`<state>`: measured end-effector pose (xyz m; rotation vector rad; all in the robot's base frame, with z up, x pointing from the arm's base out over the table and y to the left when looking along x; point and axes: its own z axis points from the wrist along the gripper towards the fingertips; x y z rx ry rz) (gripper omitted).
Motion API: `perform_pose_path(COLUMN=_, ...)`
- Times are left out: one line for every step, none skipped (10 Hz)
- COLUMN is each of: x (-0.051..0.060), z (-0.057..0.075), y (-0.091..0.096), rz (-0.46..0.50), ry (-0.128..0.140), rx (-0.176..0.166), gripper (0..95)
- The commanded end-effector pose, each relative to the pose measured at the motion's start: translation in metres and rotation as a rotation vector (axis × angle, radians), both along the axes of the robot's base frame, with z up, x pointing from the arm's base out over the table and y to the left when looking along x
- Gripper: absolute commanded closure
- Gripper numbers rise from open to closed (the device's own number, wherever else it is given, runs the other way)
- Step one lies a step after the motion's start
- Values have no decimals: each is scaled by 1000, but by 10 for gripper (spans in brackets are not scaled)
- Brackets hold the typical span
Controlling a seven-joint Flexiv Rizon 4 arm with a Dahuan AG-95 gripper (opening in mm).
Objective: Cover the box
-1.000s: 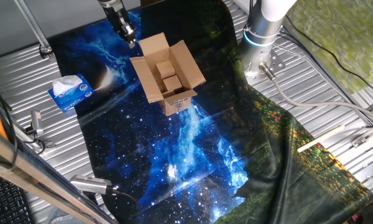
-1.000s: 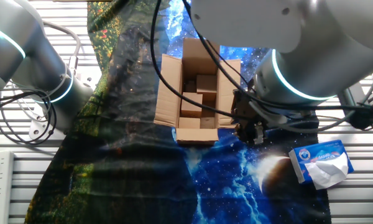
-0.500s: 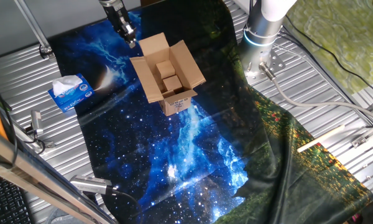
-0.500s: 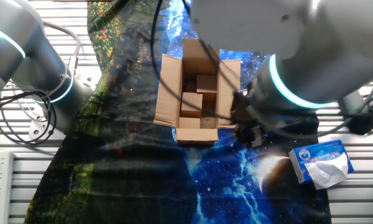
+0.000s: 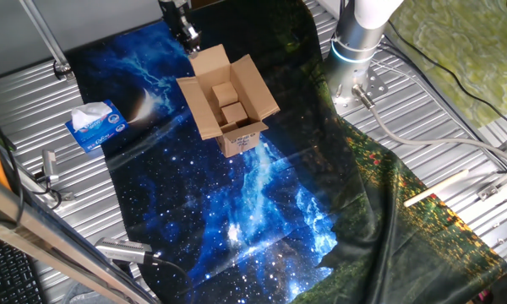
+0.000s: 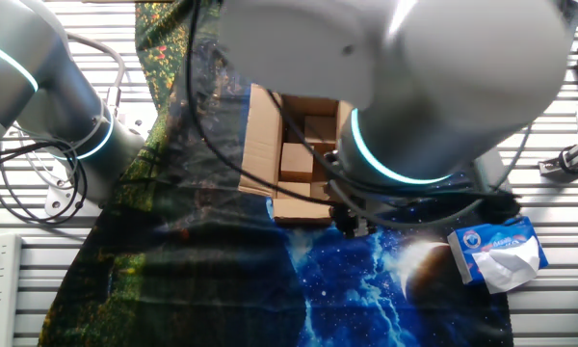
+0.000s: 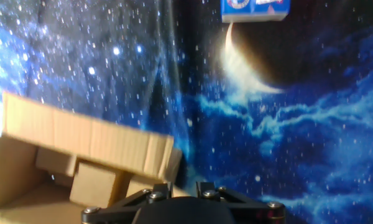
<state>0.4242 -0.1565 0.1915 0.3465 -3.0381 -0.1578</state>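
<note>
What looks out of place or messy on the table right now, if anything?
Nothing looks spilled or damaged. The box stands upright on the galaxy cloth with all four flaps splayed open and smaller cartons inside. The tissue box sits apart on the cloth's edge, a tissue poking out. The cloth is rumpled near the arm base.

Box (image 7: 81,158) open at lower left, w/ smaller cartons (image 7: 93,186) inside; tissue box (image 7: 256,9) at top edge.

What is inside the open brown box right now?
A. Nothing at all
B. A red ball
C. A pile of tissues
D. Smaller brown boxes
D. The box has its flaps standing open, and small cardboard blocks of the same brown sit inside it, seen from above and from the hand view too.
</note>
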Motion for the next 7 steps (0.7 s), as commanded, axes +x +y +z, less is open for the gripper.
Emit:
perform_pose_path(x=-6, z=-2, y=-1, rz=5, ry=-6, rx=2, gripper=760)
perform_pose_path(x=-8, z=-4, y=-1, rz=11, ry=-13, rx=3, gripper=760)
perform_pose_path(x=-10, z=-5, y=-2, rz=13, ry=-17, rx=8, gripper=760)
perform_pose_path(x=-10, z=-6, y=-2, rz=14, ry=-17, rx=7, gripper=760)
perform_pose_path(x=-10, z=-6, y=-2, rz=16, ry=-18, rx=8, gripper=760)
perform_pose_path(x=-10, z=-7, y=-2, rz=17, ry=-21, rx=10, gripper=760)
perform_pose_path(x=-10, z=-8, y=-2, rz=18, ry=-22, rx=10, gripper=760)
